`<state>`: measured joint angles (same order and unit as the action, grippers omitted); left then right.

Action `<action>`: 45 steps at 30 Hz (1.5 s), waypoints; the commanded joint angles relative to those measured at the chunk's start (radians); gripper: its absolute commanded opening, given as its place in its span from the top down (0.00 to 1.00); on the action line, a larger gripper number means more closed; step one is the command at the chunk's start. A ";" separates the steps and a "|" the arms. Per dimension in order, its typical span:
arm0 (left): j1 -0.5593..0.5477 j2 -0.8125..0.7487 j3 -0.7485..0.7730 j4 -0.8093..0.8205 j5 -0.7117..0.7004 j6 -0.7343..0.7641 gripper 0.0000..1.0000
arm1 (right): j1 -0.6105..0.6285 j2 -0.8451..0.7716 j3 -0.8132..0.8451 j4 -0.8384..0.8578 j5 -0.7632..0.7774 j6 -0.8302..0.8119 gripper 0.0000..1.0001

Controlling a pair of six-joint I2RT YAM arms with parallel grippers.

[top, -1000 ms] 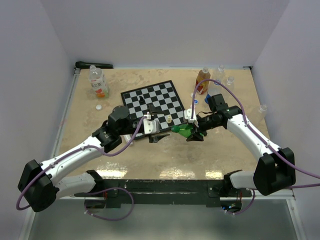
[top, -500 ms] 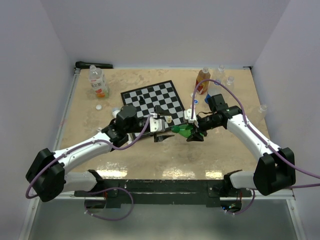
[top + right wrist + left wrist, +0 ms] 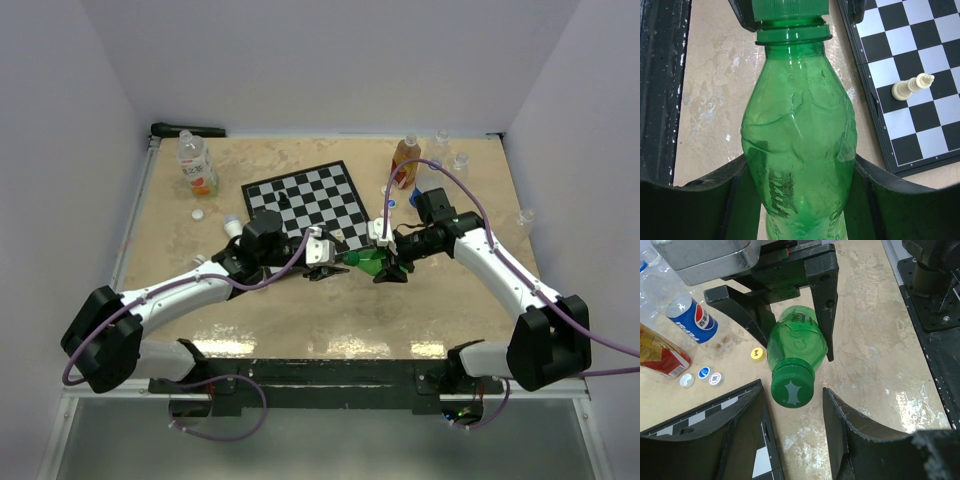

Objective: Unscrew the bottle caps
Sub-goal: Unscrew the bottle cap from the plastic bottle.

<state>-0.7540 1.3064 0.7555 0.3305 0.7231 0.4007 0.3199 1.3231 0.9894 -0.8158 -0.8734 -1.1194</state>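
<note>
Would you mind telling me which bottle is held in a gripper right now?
The green bottle, clamped around its body by the right gripper; the other bottles sit free farther back, none held.

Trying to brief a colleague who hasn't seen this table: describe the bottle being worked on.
Find the black-and-white chessboard mid-table. Off its near right corner, a green plastic bottle is held sideways in the right gripper, its green screw cap facing the left gripper. It is the only all-green bottle; the labelled bottles stand upright at the far edge.
</note>
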 commanded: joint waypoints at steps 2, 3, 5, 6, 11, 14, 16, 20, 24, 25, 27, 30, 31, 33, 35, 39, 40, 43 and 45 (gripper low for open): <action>-0.004 0.007 0.035 0.074 0.062 -0.034 0.48 | 0.001 0.005 0.022 -0.013 -0.004 -0.014 0.97; -0.004 0.005 0.033 0.080 0.065 -0.042 0.48 | 0.001 0.007 0.022 -0.011 -0.004 -0.014 0.97; -0.004 0.005 0.028 0.094 0.068 -0.051 0.48 | 0.001 0.007 0.022 -0.011 -0.004 -0.014 0.97; -0.005 0.005 0.027 0.102 0.070 -0.056 0.48 | 0.001 0.007 0.020 -0.011 -0.003 -0.014 0.97; -0.004 0.007 0.024 0.123 0.081 -0.079 0.49 | 0.001 0.007 0.022 -0.013 -0.004 -0.014 0.97; -0.005 0.011 0.028 0.120 0.088 -0.088 0.59 | 0.001 0.007 0.022 -0.013 -0.004 -0.013 0.97; -0.004 0.014 0.033 0.117 0.088 -0.102 0.70 | 0.001 0.007 0.022 -0.014 -0.003 -0.014 0.97; -0.004 0.022 0.060 0.078 0.076 -0.186 0.91 | 0.001 0.007 0.022 -0.013 -0.003 -0.014 0.97; -0.001 0.011 0.085 0.007 0.003 -0.429 1.00 | 0.001 0.007 0.022 -0.013 -0.001 -0.014 0.97; -0.001 0.008 0.085 -0.004 -0.045 -0.521 1.00 | 0.001 0.007 0.022 -0.013 -0.002 -0.014 0.97; 0.004 0.004 0.105 -0.078 -0.140 -0.710 1.00 | 0.001 0.008 0.022 -0.014 -0.003 -0.014 0.97; 0.012 0.001 0.172 -0.313 -0.412 -1.045 1.00 | 0.001 0.010 0.022 -0.014 -0.003 -0.014 0.97; 0.012 0.001 0.188 -0.380 -0.451 -1.115 1.00 | 0.001 0.011 0.022 -0.013 -0.003 -0.014 0.97; 0.010 -0.012 0.194 -0.409 -0.455 -1.196 1.00 | 0.001 0.011 0.022 -0.014 -0.006 -0.014 0.97; 0.010 -0.041 0.168 -0.360 -0.444 -1.234 1.00 | -0.001 0.011 0.023 -0.014 -0.006 -0.016 0.97; 0.010 -0.050 0.176 -0.363 -0.455 -1.232 1.00 | 0.002 0.011 0.022 -0.016 -0.003 -0.017 0.97; 0.010 -0.050 0.168 -0.357 -0.452 -1.234 1.00 | 0.002 0.011 0.022 -0.014 -0.004 -0.016 0.97; 0.012 -0.050 0.156 -0.346 -0.444 -1.237 1.00 | 0.002 0.011 0.022 -0.014 -0.004 -0.016 0.97; 0.010 -0.052 0.154 -0.312 -0.442 -1.237 1.00 | 0.002 0.013 0.022 -0.014 -0.003 -0.016 0.97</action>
<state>-0.7662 1.2957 0.9070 -0.0017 0.3584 -0.8028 0.3290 1.3407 0.9894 -0.7811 -0.8810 -1.1114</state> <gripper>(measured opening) 0.370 0.561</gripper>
